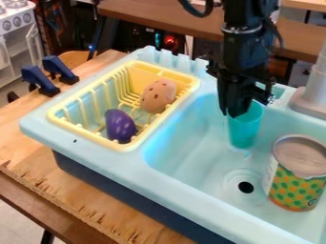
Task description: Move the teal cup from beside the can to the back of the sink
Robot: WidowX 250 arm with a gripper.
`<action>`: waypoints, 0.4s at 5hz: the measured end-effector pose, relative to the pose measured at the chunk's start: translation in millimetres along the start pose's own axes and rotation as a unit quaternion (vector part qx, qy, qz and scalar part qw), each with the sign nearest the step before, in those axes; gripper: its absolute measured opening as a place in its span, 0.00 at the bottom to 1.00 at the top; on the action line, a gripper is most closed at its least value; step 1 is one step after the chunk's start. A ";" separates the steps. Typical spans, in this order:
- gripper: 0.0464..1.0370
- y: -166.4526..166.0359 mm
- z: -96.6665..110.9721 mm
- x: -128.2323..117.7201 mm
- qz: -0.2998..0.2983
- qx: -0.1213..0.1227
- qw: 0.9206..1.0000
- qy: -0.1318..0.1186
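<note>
Camera view: pincer (233, 113), closed on cup (244, 132) in sink (185, 143); grasp apparently made, next move needs cup level.

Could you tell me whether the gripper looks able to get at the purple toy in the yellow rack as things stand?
Probably yes: the purple toy lies uncovered in the yellow rack, open from above, though the gripper, now at the teal cup, would likely need to clear the rack's rim.
</note>
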State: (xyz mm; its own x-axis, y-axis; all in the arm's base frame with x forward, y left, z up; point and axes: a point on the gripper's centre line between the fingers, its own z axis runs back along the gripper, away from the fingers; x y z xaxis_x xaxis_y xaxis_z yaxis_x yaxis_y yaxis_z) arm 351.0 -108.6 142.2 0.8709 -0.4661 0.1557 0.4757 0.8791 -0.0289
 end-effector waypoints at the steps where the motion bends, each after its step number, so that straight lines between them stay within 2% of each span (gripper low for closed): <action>1: 0.06 7.8 -23.1 5.6 0.004 -0.010 1.000 0.028; 2: 0.06 12.1 -22.1 2.6 0.009 -0.014 0.999 0.036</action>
State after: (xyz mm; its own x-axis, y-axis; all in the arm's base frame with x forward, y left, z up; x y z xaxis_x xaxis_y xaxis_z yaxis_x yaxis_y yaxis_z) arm 361.8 -101.3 120.5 0.8853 -0.4574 0.0842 0.4626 0.8847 -0.0580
